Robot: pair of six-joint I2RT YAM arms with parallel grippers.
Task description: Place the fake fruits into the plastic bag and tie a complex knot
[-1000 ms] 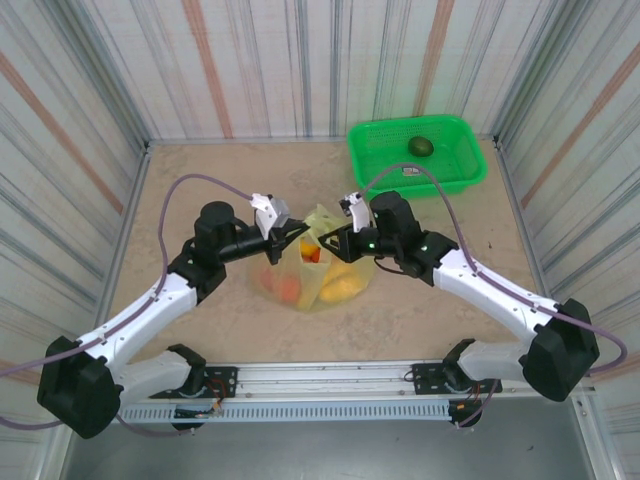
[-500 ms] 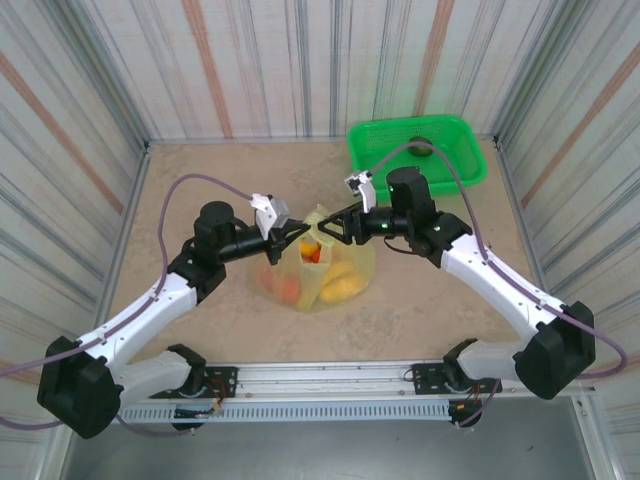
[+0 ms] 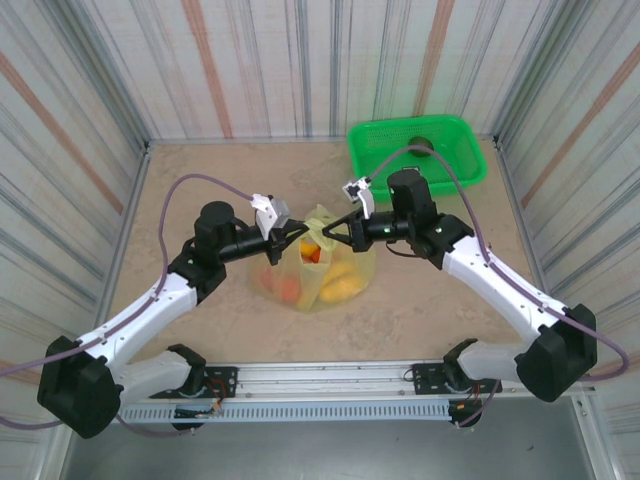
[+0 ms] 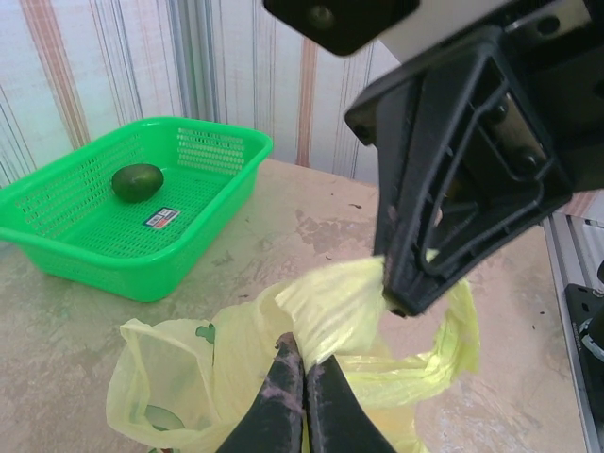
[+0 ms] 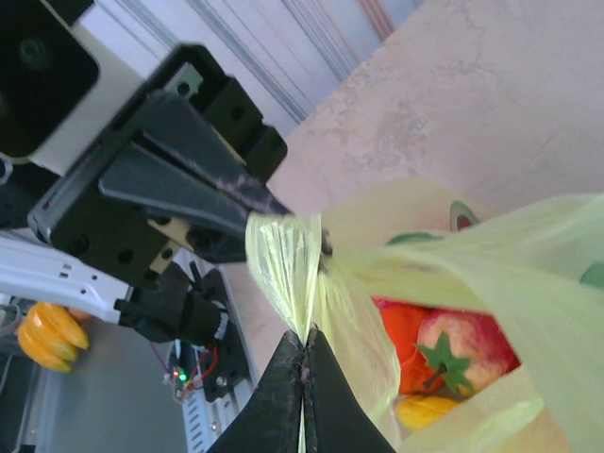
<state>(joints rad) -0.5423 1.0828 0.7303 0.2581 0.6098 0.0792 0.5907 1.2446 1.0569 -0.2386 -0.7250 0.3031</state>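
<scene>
Tying step running: left hand (image 3: 298,233) and right hand (image 3: 325,231) both pinching the plastic bag (image 3: 312,292) handles mid-frame, fake fruits (image 3: 341,285) sitting inside; next move is needing straps crossed and looped.

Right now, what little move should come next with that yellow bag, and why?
Probably swing the right fingers over the left fingers so the two handles cross, starting the knot. Both are pinched shut on those bunched handles of the bag, close together above the fruit inside.
</scene>
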